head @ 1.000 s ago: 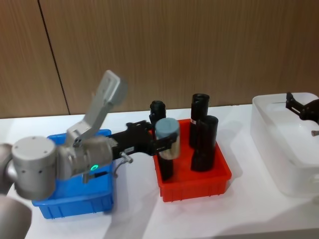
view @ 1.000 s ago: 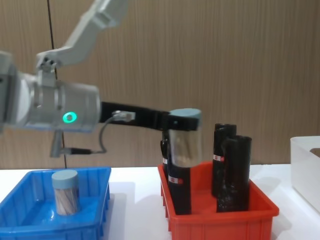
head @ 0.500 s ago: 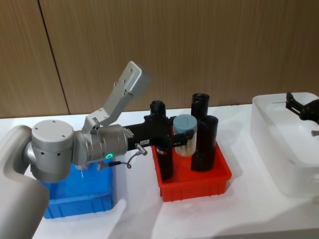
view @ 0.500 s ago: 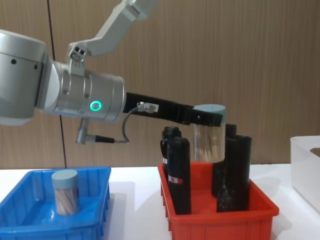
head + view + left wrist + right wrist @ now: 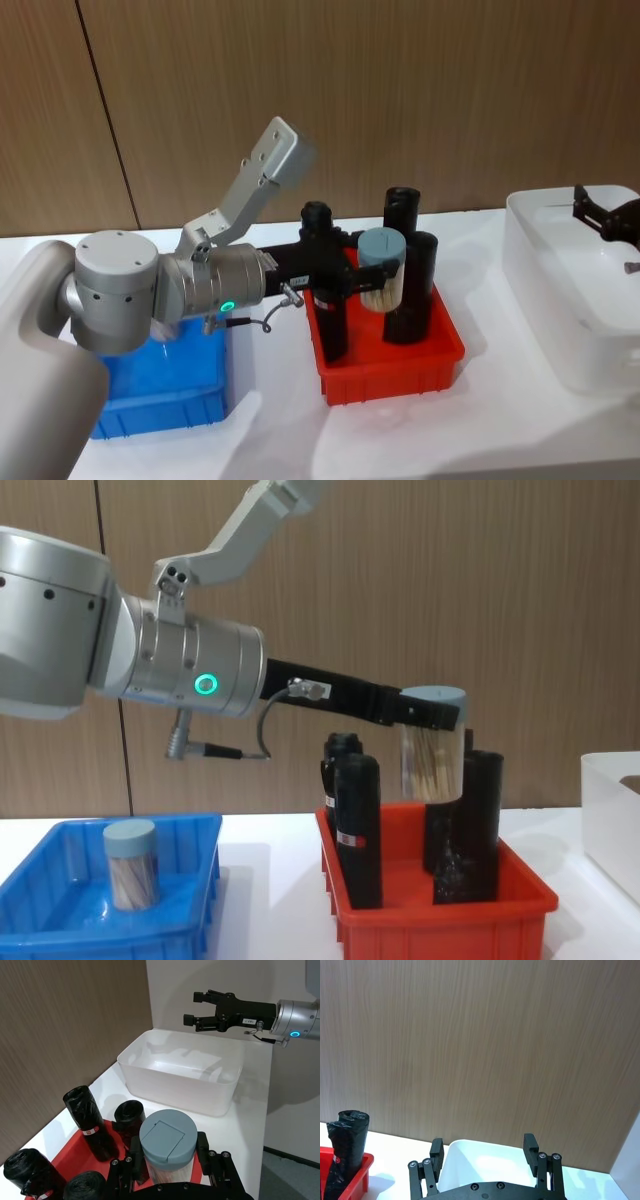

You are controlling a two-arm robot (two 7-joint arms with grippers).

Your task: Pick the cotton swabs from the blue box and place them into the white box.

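Now left hand (image 5: 432, 713), clamped on a cotton swabs jar (image 5: 432, 765), is further right than before, red bin (image 5: 440, 920) below it; right hand (image 5: 196, 1007) hovers wide above white box (image 5: 180, 1087).

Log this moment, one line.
left gripper: shut on jar, above red bin | right gripper: open, over white box | blue box: second jar inside

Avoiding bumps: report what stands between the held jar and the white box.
The jar in the left hand hangs beside a tall black cylinder, toward the white box; the right hand hovers over it.
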